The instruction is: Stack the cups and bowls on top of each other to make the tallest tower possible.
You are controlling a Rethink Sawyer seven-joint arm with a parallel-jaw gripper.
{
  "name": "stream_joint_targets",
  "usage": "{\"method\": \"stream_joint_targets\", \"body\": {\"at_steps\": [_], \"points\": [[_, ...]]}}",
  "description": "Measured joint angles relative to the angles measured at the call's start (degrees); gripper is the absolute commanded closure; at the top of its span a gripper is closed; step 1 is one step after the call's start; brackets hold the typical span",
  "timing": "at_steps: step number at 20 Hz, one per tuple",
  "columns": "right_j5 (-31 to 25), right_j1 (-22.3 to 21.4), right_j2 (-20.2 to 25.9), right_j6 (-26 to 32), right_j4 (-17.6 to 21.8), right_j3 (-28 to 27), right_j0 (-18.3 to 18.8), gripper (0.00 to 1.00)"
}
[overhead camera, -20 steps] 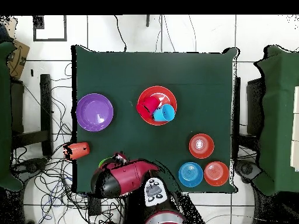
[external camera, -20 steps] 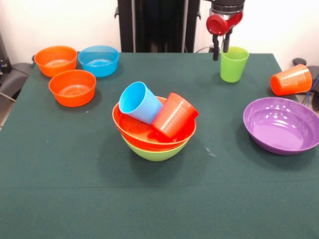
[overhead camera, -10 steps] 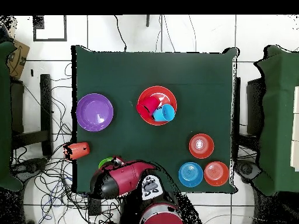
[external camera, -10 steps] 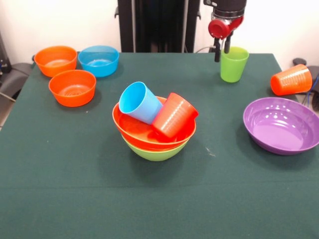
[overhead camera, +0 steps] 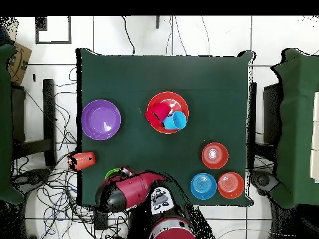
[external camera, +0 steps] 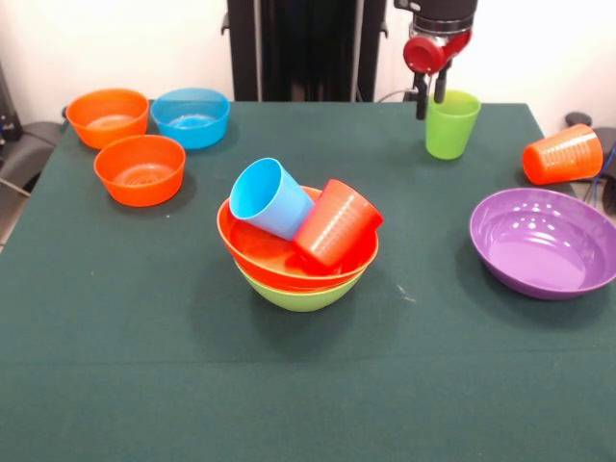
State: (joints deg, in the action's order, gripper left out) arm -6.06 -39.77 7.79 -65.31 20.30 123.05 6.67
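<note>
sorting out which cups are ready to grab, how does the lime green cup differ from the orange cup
The lime green cup stands upright, mouth up; the orange cup lies on its side at the table's edge. The gripper hangs right beside the green cup's rim, while the purple bowl is near the orange cup. The orange cup shows ridged walls; the green looks smoother. Both are tapered tumblers, neither yet on the tower.

Front and overhead views, shared table
</note>
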Motion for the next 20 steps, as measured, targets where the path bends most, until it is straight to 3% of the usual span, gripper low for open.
{"method": "stream_joint_targets", "body": {"at_steps": [20], "points": [[4.1,2.7,0.1,0.0,0.0,0.0,-1.2,0.00]]}}
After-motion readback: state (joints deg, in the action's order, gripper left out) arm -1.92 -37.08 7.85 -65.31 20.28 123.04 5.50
